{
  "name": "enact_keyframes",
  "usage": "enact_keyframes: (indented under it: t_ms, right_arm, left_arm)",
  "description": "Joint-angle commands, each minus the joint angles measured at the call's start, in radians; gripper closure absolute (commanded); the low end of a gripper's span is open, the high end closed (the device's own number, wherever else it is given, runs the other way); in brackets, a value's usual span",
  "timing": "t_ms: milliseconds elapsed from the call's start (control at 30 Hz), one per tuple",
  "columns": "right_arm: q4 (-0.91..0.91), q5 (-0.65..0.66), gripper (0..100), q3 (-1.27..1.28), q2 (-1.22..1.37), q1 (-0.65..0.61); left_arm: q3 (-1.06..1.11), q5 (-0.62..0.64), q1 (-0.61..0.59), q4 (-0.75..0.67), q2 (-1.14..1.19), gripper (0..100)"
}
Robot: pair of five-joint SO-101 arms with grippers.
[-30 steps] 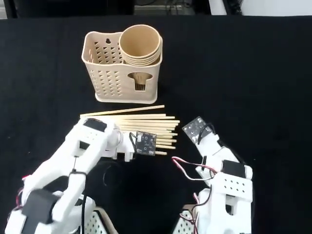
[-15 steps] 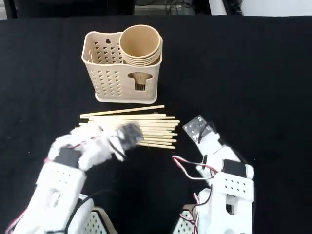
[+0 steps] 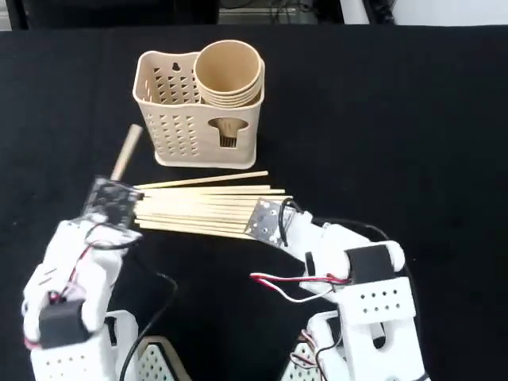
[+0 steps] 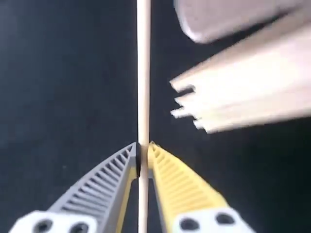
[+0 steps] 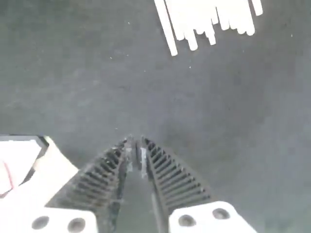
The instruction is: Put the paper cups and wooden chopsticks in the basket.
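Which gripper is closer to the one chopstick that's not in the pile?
Left. The left gripper is shut on that chopstick. The right gripper sits over bare table by the other end of the pile.

left end effector (image 4: 142, 148) swung left, one chopstick (image 3: 125, 153) lifted, right end effector (image 5: 135, 143) nearer pile (image 3: 206, 208)

Paper cups (image 3: 228, 71) stacked in right compartment of basket (image 3: 178, 127); chopstick pile (image 3: 208, 208) on desk (image 3: 413, 119) before it; single chopstick (image 3: 125, 152) left of basket, between fingers (image 4: 167, 170) of left gripper (image 4: 142, 149).
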Motion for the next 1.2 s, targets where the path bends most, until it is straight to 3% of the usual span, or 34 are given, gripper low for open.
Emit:
enact_keyframes:
  t_ms: [0, 167, 333, 500, 667, 833, 967, 1167]
  right_arm:
    - [0.028, 0.049, 98.4, -0.051, 0.019, -0.083]
    - [0.003, 0.049, 98.3, -0.131, 0.213, -0.362]
    - [-0.083, 0.048, 98.2, -0.320, 0.605, -0.503]
    - [-0.143, 0.044, 98.2, -0.381, 0.822, -0.677]
    - [-0.245, 0.012, 98.2, -0.335, 0.846, -0.686]
    - [-0.273, -0.038, 98.2, -0.331, 0.851, -0.683]
    - [-0.262, -0.057, 98.2, -0.291, 0.845, -0.681]
    - [-0.236, -0.058, 98.2, -0.216, 0.845, -0.594]
  left_arm:
    - [-0.127, 0.100, -0.027, 0.002, -0.066, 97]
    - [-0.206, 0.301, -0.056, -0.071, -0.023, 97]
    - [-0.239, 0.482, -0.180, -0.244, 0.026, 97]
    - [-0.286, 0.690, -0.101, -0.506, 0.060, 97]
    - [-0.288, 0.707, 0.077, -0.802, 0.178, 97]
    - [-0.334, 0.709, 0.200, -1.051, 0.459, 97]
    - [-0.473, 0.710, 0.282, -1.077, 0.749, 97]
    - [-0.625, 0.710, 0.292, -1.076, 1.040, 97]
